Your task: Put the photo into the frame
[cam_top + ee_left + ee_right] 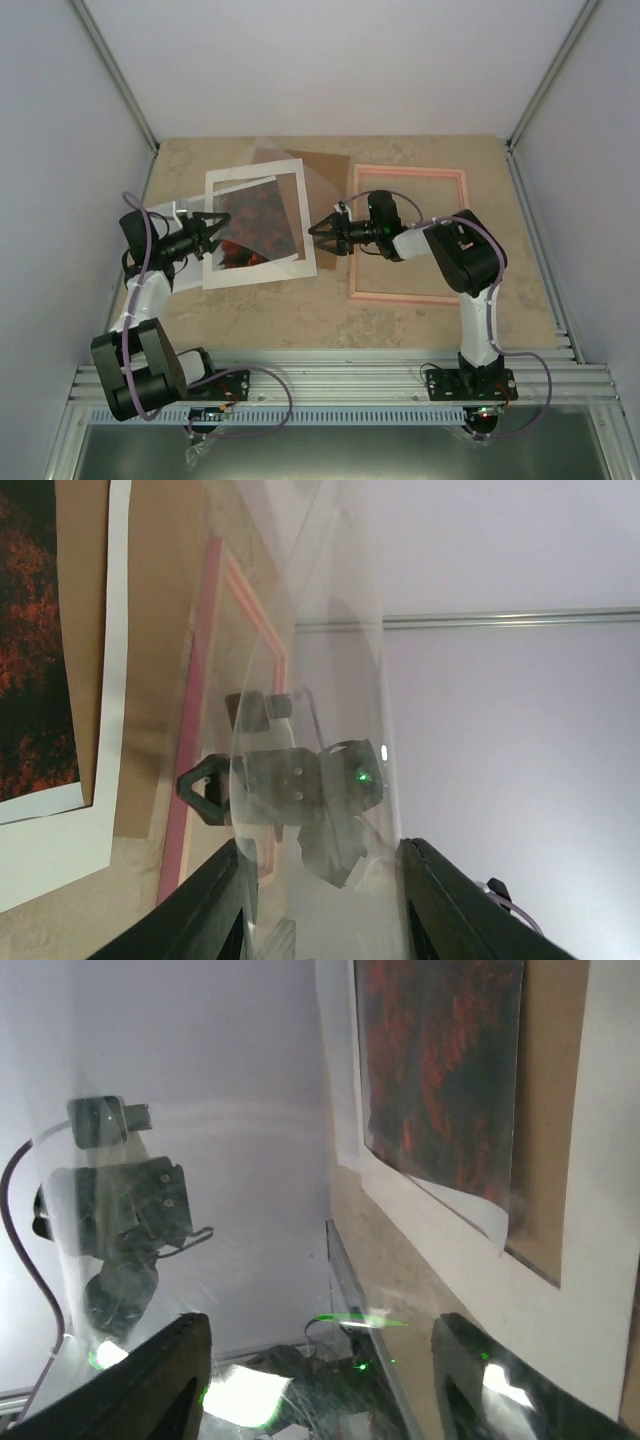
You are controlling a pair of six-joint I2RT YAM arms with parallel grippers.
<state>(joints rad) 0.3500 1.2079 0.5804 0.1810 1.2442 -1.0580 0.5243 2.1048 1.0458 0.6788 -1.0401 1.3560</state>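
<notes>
The photo (258, 222), red-orange foliage on dark, lies askew on a white mat (262, 270) left of centre; it also shows in the left wrist view (30, 660) and the right wrist view (440, 1070). The pink frame (408, 235) lies flat and empty to the right, and shows in the left wrist view (205, 680). My left gripper (215, 232) (320, 865) and right gripper (322, 228) (320, 1325) face each other across the photo, jaws spread. A bowed clear sheet (330, 630) (200, 1160) stands between them, its edges in the open jaws.
A brown backing board (325, 170) lies under the mat's far right corner. The right arm (455, 250) reaches across the pink frame. Walls close in the table at the back and both sides. A metal rail (330, 375) runs along the near edge.
</notes>
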